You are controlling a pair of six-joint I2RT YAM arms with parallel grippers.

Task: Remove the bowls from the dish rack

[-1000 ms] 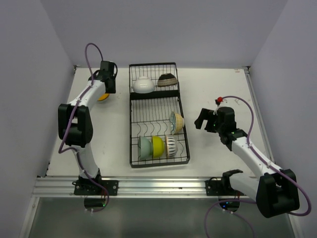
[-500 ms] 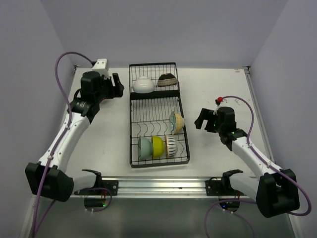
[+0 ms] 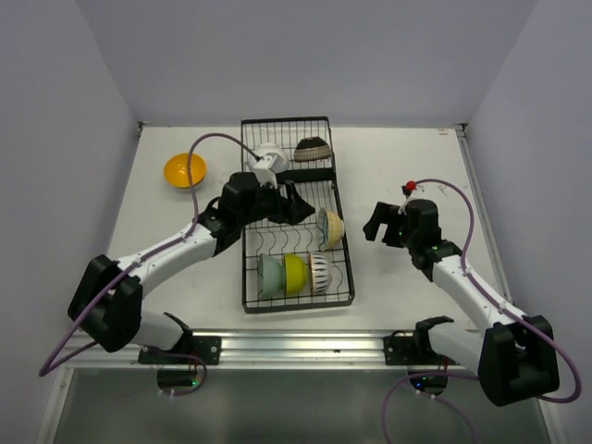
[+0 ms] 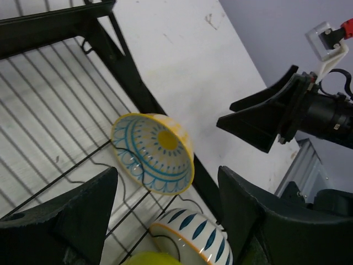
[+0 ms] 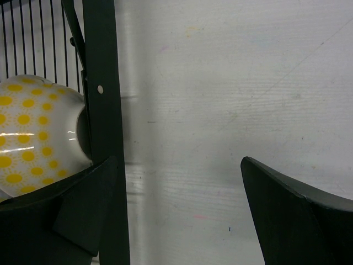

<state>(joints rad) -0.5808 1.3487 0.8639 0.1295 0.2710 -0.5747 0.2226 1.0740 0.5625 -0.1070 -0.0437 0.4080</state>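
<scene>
Beside the dish rack [image 3: 282, 242], right gripper [image 3: 379, 231] hangs (jaws wide).

The dish rack [image 3: 298, 305] is black, the orange bowl [image 3: 184, 169] plain, the yellow bowl [image 4: 153, 152] patterned inside with blue lines.

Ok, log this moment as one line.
left tool open, pointed at yellow-and-blue bowl in dish rack | right tool open, empty, beside rack | orange bowl on table

White bowl [image 3: 275, 153] half hidden behind the left arm [image 3: 176, 248] — dotted bowl [image 5: 27, 127] cut by the left edge.
</scene>
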